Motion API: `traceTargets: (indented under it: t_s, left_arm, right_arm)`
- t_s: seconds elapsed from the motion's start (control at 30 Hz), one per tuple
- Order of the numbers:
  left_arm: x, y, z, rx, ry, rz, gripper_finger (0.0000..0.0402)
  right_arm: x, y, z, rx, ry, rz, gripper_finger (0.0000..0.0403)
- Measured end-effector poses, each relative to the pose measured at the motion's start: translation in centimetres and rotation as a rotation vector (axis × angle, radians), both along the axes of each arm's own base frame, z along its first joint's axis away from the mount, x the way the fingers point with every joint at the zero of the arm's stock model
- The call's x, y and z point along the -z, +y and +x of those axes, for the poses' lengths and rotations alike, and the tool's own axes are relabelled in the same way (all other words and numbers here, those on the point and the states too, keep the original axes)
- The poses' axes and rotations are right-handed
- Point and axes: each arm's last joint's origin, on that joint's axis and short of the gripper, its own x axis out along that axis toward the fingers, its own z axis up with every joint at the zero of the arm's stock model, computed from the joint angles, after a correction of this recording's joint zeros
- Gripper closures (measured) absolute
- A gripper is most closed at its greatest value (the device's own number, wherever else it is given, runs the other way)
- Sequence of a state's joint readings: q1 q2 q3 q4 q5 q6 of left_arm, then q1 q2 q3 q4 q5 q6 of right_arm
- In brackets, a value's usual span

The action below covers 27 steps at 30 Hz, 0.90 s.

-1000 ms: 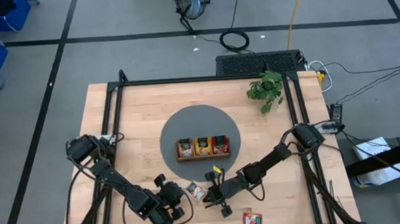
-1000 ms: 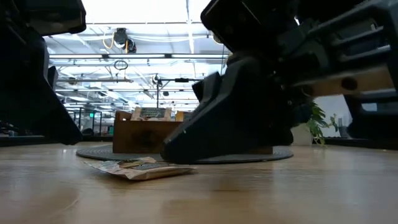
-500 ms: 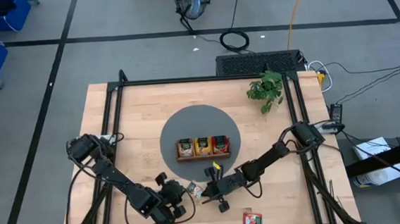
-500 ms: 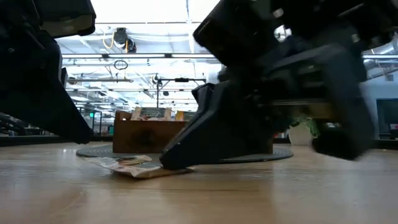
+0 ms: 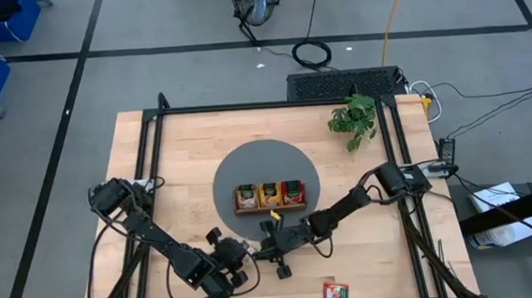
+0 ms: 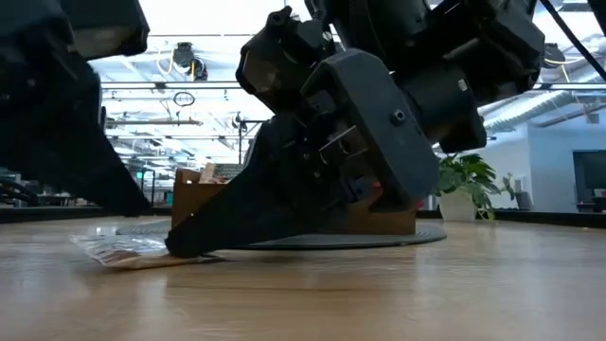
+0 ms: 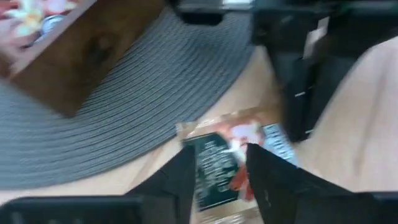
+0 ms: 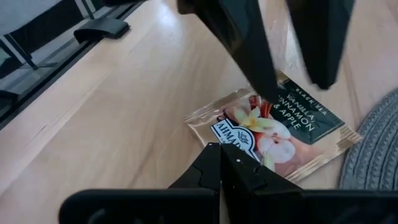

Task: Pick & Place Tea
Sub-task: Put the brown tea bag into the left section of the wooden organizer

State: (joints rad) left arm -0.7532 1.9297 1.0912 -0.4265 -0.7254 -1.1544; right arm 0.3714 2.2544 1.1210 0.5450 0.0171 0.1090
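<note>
High view: the tea packet point(image 5: 253, 250) lies flat between both pincers; left pincer point(image 5: 241, 256), jaws part-open astride it, is nearer; right pincer point(image 5: 266, 249) closed, empty.

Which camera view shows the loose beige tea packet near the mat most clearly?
The right wrist view: the packet lies flat, its label readable. The left wrist view shows it blurred between the fingers. The low view shows it only edge-on. In the high view the end effectors mostly hide it.
</note>
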Motion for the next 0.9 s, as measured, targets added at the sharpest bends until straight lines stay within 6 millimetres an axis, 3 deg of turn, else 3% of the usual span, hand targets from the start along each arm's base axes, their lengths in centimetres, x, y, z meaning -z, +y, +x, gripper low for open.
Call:
traceTargets:
  t_s: [0.3, 0.43, 0.73, 0.9]
  left_arm:
    - [0.3, 0.9, -1.0, -0.121, 0.127, -0.094, 0.0108]
    - [0.3, 0.9, -0.6, -0.138, 0.152, -0.176, 0.0061]
    - [-0.1, 1.6, 0.4, -0.137, 0.182, -0.268, 0.0037]
    - [-1.1, 1.9, 2.1, -0.109, 0.146, -0.452, 0.0037]
  right_arm:
    - [0.9, -0.5, -0.8, 0.031, 0.073, -0.001, 0.0403]
    - [1.2, -0.8, -1.3, 0.034, 0.084, -0.002, 0.0403]
    - [1.9, -1.8, -2.4, 0.025, 0.061, 0.064, 0.0403]
    - [2.0, -2.1, -2.5, 0.025, 0.054, 0.067, 0.0403]
